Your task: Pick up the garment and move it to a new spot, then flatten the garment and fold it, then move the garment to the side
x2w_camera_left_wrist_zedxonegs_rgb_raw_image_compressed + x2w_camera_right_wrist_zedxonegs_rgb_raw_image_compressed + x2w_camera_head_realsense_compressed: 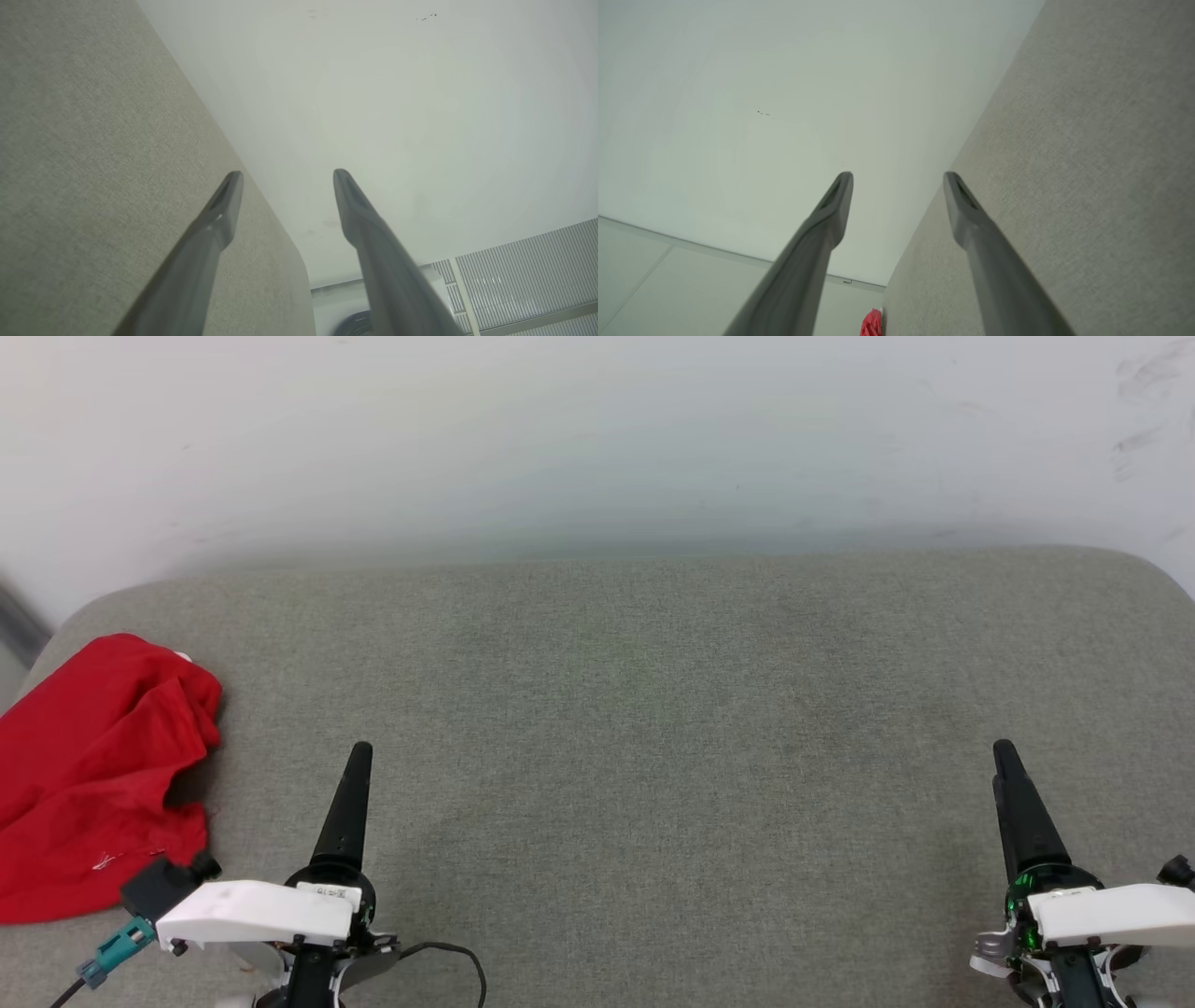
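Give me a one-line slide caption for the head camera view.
Red garment bunched at the grey padded surface's left edge; left pincer and right pincer open and empty.

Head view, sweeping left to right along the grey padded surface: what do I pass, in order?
Crumpled red garment at the left edge → left end effector, fingers pointing up the view → a long bare stretch of grey surface → right end effector near the right edge.

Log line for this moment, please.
garment bunched at left edge of grey surface | left gripper open, empty | right gripper open, empty
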Controlling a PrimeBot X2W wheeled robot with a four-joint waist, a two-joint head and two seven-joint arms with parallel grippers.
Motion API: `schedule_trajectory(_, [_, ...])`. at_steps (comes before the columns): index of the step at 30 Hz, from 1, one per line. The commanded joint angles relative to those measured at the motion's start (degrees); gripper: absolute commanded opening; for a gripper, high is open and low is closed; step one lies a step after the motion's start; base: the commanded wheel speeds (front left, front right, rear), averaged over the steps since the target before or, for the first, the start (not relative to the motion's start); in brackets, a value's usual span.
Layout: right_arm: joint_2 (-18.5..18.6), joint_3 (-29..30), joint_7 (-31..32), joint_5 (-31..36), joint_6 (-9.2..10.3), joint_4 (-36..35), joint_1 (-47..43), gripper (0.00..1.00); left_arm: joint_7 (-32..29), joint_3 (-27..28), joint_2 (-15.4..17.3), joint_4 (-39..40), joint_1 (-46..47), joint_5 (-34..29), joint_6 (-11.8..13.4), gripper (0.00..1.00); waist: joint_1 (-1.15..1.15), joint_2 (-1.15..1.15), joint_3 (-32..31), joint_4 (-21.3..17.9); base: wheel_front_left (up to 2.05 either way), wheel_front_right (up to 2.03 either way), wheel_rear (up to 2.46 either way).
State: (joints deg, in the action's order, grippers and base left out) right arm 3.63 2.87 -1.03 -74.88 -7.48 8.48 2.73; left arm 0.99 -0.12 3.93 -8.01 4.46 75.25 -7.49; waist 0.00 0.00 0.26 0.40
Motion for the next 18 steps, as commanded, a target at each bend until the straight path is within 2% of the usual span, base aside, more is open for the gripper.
schedule_trajectory(1, [0.27, -0.06, -0.43, 1.48, -0.01, -1.30, 0.48, 1.00, 0.43, -0.05, 0.17, 1.38, 1.56, -1.54, 0.00, 1.00, 0.00, 0.00, 0.00, -0.01, 0.00, 0.00, 0.00])
schedule_trajectory(18, [-0.50, 0.08, -1.47, 26.46, -0.02, -5.29, -0.14, 1.00, 3.90, -0.08, -0.28, 4.10, -0.14, -23.82, 0.00, 1.00, 0.00, 0.00, -0.19, 0.01, 0.00, 0.00, 0.00])
